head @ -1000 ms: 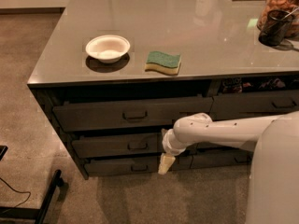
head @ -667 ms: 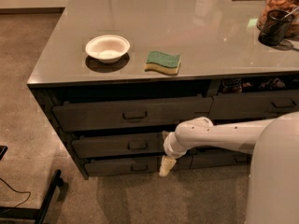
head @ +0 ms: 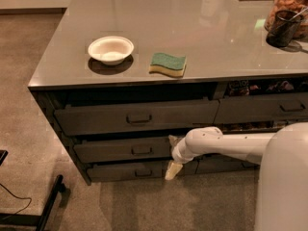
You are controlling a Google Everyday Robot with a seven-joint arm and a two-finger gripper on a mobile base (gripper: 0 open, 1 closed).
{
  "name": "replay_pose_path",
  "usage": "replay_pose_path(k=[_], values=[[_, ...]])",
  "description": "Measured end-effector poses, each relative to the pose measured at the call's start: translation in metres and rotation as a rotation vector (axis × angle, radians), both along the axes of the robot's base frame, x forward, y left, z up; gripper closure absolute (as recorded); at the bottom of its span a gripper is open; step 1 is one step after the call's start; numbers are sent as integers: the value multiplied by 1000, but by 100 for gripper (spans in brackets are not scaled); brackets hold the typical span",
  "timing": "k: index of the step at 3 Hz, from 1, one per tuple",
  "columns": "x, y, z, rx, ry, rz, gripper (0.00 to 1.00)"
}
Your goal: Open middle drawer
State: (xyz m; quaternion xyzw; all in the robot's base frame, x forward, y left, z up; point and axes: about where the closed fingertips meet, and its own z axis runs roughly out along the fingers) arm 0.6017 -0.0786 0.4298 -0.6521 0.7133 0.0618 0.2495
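Note:
The middle drawer (head: 126,149) is a wide dark grey front with a small centre pull (head: 141,150). It sits between a taller drawer (head: 137,117) above and a slimmer drawer (head: 130,171) below. My white arm (head: 231,146) reaches in from the right. My gripper (head: 172,155) is at the right end of the middle drawer's front, well right of the pull, with a pale tip hanging down over the slim drawer. The drawer fronts stand slightly stepped out from the cabinet.
On the grey counter (head: 192,28) are a white bowl (head: 110,49), a green and yellow sponge (head: 167,64) and a dark cup (head: 283,28) at the far right. More drawers (head: 262,109) are to the right. A black stand leg (head: 48,203) lies on the carpet at the left.
My arm's wrist has dipped a little and stayed at the drawer's right end. The drawers have not visibly moved.

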Motion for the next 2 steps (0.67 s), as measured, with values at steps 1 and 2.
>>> replay_pose_path(k=[1, 2], values=[[15, -2, -11, 17, -25, 5, 0], [28, -3, -19, 20, -37, 12, 0]])
